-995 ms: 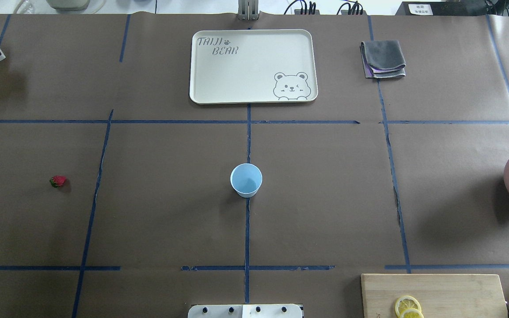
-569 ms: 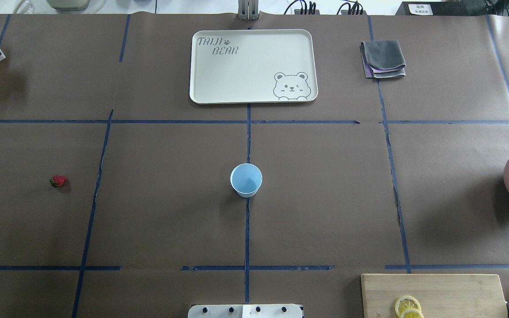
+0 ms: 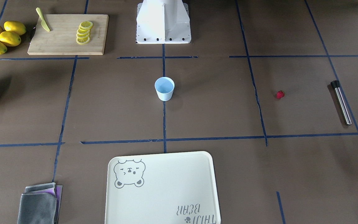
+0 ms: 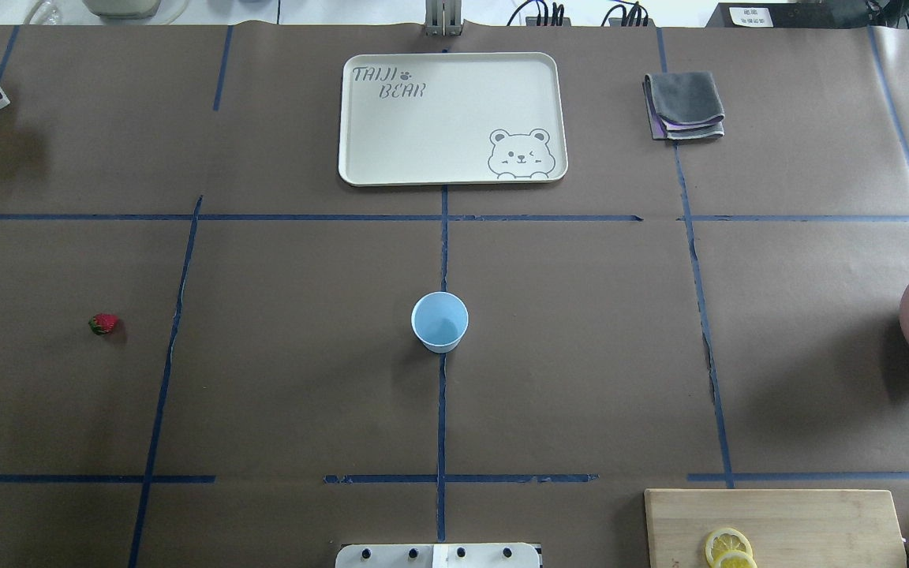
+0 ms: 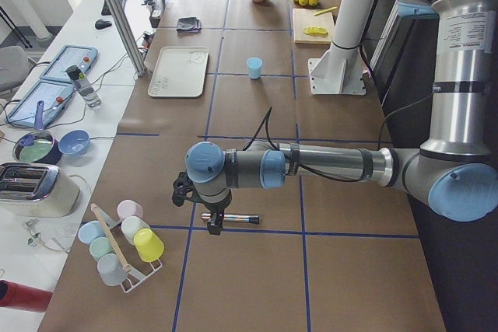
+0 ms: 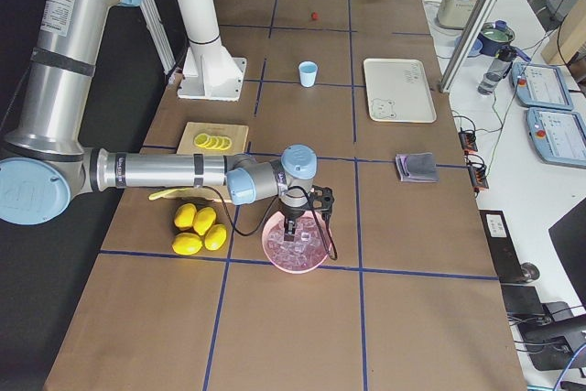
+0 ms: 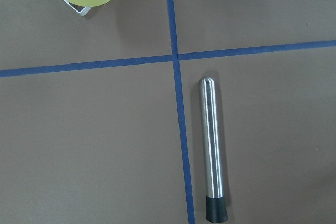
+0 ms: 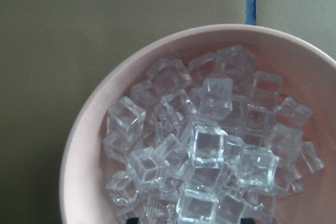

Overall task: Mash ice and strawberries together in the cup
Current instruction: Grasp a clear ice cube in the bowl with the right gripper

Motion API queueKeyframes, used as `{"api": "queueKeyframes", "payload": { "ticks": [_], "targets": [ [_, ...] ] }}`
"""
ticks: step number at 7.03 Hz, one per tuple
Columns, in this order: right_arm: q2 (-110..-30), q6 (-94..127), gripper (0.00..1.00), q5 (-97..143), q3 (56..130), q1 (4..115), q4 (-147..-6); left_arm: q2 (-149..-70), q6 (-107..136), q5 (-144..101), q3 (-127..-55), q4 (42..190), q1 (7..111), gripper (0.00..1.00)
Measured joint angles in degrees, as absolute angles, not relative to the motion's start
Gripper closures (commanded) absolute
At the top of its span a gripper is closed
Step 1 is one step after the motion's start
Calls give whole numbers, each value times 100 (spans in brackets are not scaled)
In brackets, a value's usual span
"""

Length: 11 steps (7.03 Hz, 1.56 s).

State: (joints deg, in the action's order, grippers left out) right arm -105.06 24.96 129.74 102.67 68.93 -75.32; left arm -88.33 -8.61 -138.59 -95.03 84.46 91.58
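Note:
The pale blue cup (image 4: 439, 320) stands upright and empty at the table's middle. One red strawberry (image 4: 104, 323) lies alone far to its left. Several clear ice cubes (image 8: 210, 145) fill the pink bowl (image 8: 89, 145) at the table's right edge. My right gripper (image 6: 293, 229) hangs just over that ice; it is part open, but I cannot tell whether it is closing. My left gripper (image 5: 212, 223) hovers over a steel muddler (image 7: 211, 145) lying flat on the table; its state cannot be told, and no fingers show in the left wrist view.
A cream bear tray (image 4: 391, 142) lies beyond the cup, with a folded grey cloth (image 4: 684, 105) to its right. A cutting board (image 3: 64, 37) holds lemon slices (image 3: 84, 32) and a knife (image 3: 43, 20), whole lemons (image 3: 2, 36) beside it. A wire rack of cups (image 5: 124, 242) stands near the muddler.

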Motion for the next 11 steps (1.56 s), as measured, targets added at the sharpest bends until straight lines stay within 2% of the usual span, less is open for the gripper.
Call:
{"api": "queueKeyframes", "payload": {
  "ticks": [2,4,9,10,11],
  "targets": [
    [-10411,2496,30,12975,10122,6835,-7532,-8833,-861,-13860,-9505,8446,9158,0],
    [-10384,2490,34,12973,10072,6824,-7530,-8833,-861,-13860,-9505,8446,9158,0],
    [-10373,2487,34,12948,9969,6823,-7525,-8841,-861,-13860,-9510,8454,9158,0],
    [-10360,2487,36,12904,9936,6822,-7524,-8842,-861,-13860,-9510,8455,9158,0],
    [-10351,2487,42,12880,9916,6821,-7521,-8842,-861,-13860,-9510,8457,9158,0]
  ]
}}
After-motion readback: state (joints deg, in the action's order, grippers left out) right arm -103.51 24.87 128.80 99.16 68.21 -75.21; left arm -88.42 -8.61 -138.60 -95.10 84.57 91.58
